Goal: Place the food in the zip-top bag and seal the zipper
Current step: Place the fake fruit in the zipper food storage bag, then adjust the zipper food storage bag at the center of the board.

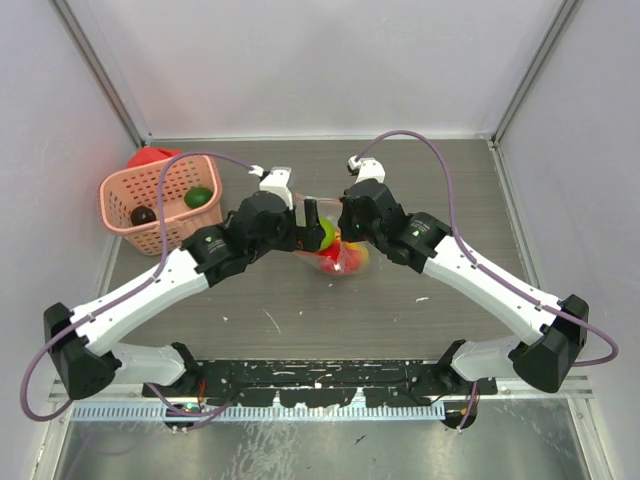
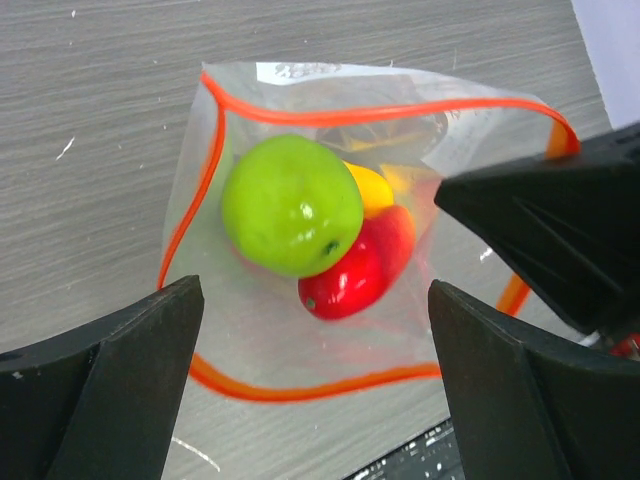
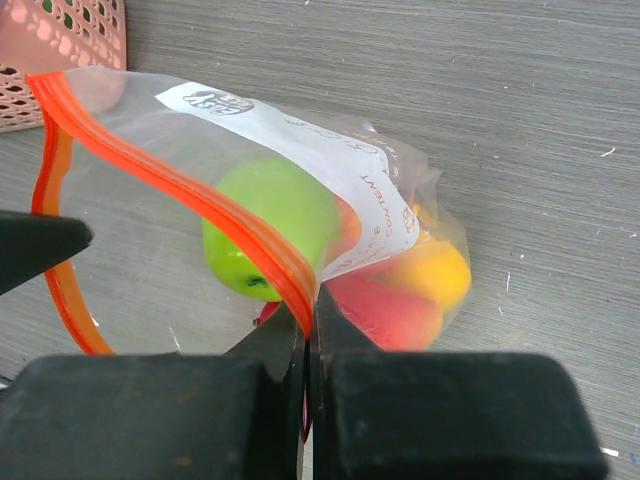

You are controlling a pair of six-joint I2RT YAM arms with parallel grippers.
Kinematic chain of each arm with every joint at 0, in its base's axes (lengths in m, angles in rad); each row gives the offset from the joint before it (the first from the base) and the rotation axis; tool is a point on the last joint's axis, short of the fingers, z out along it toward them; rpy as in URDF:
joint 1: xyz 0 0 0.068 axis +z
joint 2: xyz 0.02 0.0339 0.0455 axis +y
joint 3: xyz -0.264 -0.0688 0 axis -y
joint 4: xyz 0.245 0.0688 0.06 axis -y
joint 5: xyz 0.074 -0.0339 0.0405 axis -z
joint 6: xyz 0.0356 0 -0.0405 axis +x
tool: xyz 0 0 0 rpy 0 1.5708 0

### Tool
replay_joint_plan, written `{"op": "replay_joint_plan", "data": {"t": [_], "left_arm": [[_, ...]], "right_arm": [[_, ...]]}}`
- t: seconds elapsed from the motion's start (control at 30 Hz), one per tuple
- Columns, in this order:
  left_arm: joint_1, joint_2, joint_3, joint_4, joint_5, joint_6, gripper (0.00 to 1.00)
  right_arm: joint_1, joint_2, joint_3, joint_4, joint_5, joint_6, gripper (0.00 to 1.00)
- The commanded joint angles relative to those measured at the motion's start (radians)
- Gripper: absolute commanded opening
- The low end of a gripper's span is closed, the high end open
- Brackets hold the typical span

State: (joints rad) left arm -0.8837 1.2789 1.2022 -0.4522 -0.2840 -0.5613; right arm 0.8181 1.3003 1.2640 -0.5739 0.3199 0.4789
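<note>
Between both arms on the worktop [image 1: 300, 320], the zip-top bag [image 1: 335, 255] gapes just below the wide-open left pincer [image 2: 312, 330]; right pincer [image 3: 308, 310] clamped on its zipper [image 3: 200, 205], food [image 2: 290, 205] inside.

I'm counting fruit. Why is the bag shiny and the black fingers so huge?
Left wrist: light glares white off the zip-top bag, the green fruit looks sharp, and the fingers loom, being nearest the lens. Right wrist: a white label hides some fruit. Top external: the arms cover part of the bag.
</note>
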Motion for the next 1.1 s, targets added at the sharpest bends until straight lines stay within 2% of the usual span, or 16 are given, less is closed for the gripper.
{"op": "replay_joint_plan", "data": {"t": [0.0, 0.13, 0.27, 0.63, 0.8, 0.97, 1.0, 1.07], "left_arm": [[-0.004, -0.094, 0.044, -0.126, 0.029, -0.055, 0.94], [-0.003, -0.163, 0.010, -0.216, 0.000, -0.121, 0.90], [-0.003, -0.213, -0.041, -0.241, -0.003, -0.176, 0.85], [-0.003, -0.143, -0.123, -0.096, 0.150, -0.263, 0.63], [-0.002, -0.118, -0.128, -0.017, 0.199, -0.283, 0.41], [-0.002, -0.092, -0.061, -0.021, 0.241, -0.290, 0.04], [0.002, -0.092, -0.048, -0.025, 0.259, -0.301, 0.00], [0.021, -0.096, -0.026, -0.006, 0.319, -0.328, 0.00]], "right_arm": [[0.002, -0.026, 0.009, 0.067, 0.015, 0.015, 0.00], [0.001, -0.027, 0.006, 0.067, 0.017, 0.015, 0.00], [0.002, -0.024, 0.006, 0.070, 0.011, 0.015, 0.00], [0.001, -0.015, 0.006, 0.078, -0.003, 0.015, 0.00], [0.001, -0.008, 0.006, 0.078, -0.006, 0.013, 0.00], [0.001, -0.003, 0.018, 0.057, 0.005, 0.010, 0.00], [0.001, -0.002, 0.022, 0.044, 0.016, 0.007, 0.00], [0.001, 0.001, 0.029, 0.010, 0.051, -0.007, 0.00]]}}
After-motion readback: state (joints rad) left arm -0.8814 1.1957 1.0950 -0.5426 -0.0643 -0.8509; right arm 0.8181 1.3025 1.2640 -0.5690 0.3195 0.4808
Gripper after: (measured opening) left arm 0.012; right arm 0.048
